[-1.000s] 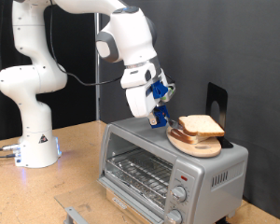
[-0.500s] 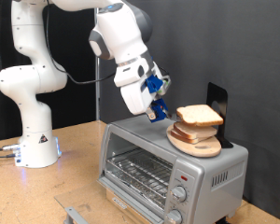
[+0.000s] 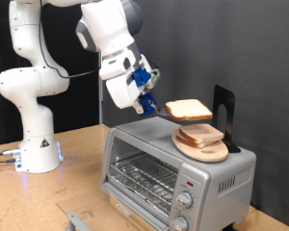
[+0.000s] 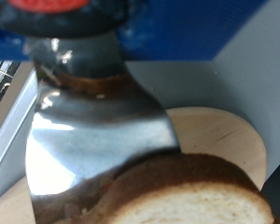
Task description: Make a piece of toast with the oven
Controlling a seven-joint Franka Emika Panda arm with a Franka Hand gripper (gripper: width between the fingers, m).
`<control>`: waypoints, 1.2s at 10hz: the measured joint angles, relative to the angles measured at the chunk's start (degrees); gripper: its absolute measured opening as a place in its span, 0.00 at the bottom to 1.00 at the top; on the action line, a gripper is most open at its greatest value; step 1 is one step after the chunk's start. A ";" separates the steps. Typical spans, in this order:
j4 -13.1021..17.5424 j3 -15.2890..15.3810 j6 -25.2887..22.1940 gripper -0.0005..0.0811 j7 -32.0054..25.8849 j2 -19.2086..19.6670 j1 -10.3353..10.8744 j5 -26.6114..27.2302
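While my gripper (image 3: 143,93) hangs above the oven's top at about ten o'clock from the bread pile, it is clamped on a black-handled spatula (image 3: 152,104). Its shiny blade (image 4: 98,149) carries the piece of toast (image 3: 190,110), lifted clear of the stacked slices (image 3: 202,136) on the round wooden board (image 3: 204,150). Below, on the worktop (image 3: 82,159), stands the oven (image 3: 173,173), glass door open, wire rack visible inside.
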 joint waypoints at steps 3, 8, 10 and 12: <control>-0.06 -1.45 -0.20 0.61 -3.12 -0.01 0.00 4.26; -0.56 -9.78 -7.26 0.61 -12.18 -2.18 -3.52 4.58; -1.57 -12.24 -8.97 0.61 -16.01 -2.99 -5.57 1.79; -3.77 -14.33 -9.11 0.61 -20.31 -3.98 -7.51 -1.02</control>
